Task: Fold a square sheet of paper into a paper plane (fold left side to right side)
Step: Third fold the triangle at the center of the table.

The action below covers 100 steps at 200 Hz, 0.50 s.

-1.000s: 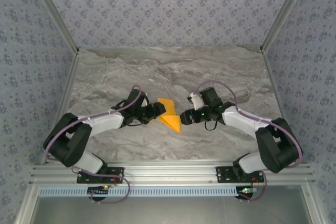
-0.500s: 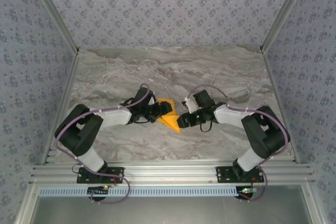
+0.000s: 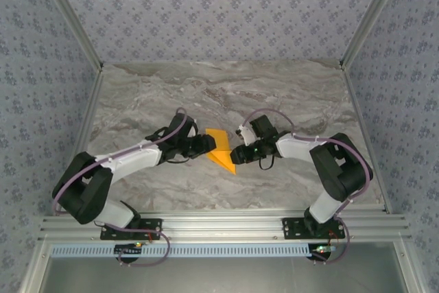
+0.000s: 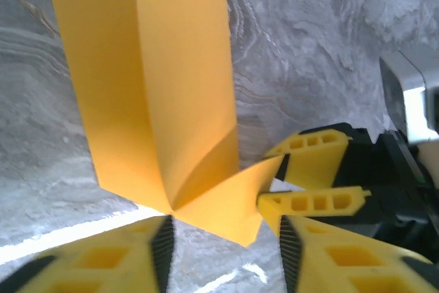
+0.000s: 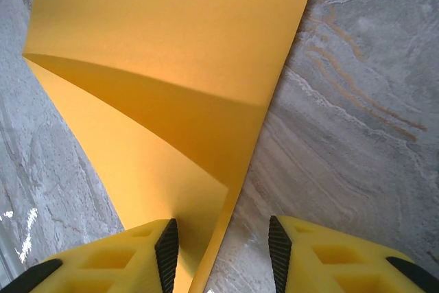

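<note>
The orange sheet of paper point(image 3: 221, 147) lies mid-table, folded into a pointed shape with its tip toward the arms. In the left wrist view the sheet of paper point(image 4: 158, 94) has two flaps standing up from a crease. My left gripper point(image 3: 210, 143) is at its left edge, and its jaws point(image 4: 226, 255) stand apart with a paper corner just ahead of them. My right gripper point(image 3: 237, 153) is at the paper's right edge. In the right wrist view my right gripper point(image 5: 219, 255) is open astride the paper's edge point(image 5: 171, 66), one finger over the sheet. The right gripper's fingers point(image 4: 312, 200) touch the flap.
The grey marble table point(image 3: 226, 94) extends behind and to both sides of the paper. Patterned walls and metal posts point(image 3: 360, 25) bound it. An aluminium rail point(image 3: 219, 228) runs along the near edge at the arm bases.
Both grippers have narrowed their jaws. The right gripper has slid left, closer to the paper's edge. The left gripper pushed forward over the paper, then drew back a little.
</note>
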Tool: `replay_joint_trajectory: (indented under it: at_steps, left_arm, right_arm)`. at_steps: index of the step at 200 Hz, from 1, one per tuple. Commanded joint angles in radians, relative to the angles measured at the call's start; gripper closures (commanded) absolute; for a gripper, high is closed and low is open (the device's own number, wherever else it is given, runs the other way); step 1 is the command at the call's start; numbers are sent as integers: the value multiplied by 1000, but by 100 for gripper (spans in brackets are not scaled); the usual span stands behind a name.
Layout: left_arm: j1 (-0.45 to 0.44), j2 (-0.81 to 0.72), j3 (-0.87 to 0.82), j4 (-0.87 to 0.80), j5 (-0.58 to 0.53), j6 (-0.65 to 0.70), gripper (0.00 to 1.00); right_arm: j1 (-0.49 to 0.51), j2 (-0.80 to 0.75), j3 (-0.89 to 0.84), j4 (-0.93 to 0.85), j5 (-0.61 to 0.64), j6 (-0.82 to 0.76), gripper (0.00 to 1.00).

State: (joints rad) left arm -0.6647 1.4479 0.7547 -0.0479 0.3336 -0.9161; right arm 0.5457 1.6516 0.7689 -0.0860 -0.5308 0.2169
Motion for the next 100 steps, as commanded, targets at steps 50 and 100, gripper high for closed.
replay_joint_trajectory:
  at_steps: [50,100]
  left_arm:
    - [-58,157,105,70,144,59,76]
    - [-58,279,176,1,103,116,79]
  right_arm:
    - [6,14,26,-23,16,-13,56]
    - [6,-8,33,-56,29,2,56]
